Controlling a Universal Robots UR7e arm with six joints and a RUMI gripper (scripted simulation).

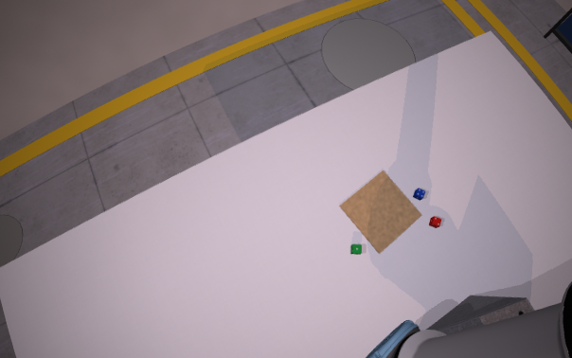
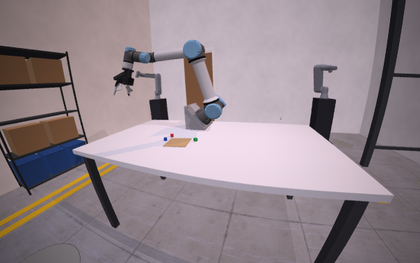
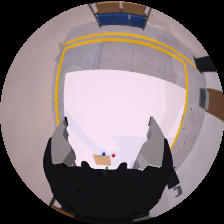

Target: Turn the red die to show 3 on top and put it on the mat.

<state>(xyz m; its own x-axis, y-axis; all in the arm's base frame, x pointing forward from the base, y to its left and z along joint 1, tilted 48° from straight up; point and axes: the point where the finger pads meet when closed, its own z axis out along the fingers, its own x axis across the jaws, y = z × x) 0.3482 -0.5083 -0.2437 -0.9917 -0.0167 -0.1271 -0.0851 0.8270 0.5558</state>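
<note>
Arm (image 1: 492,331) (image 2: 168,55) looming nearest overhead, wide-open gripper (image 2: 122,94) (image 3: 107,117) is needing a straight, centred descent over the red die (image 1: 435,222) (image 2: 172,135) (image 3: 113,155), right of the mat (image 1: 381,211) (image 2: 177,142) (image 3: 102,160).

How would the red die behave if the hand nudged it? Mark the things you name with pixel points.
The red die (image 1: 435,222) (image 2: 172,135) (image 3: 113,155) looks rigid, so it probably won't squash. Its flat faces suggest sliding before rolling, though its small, cube-like shape could let a high push tip it.
</note>
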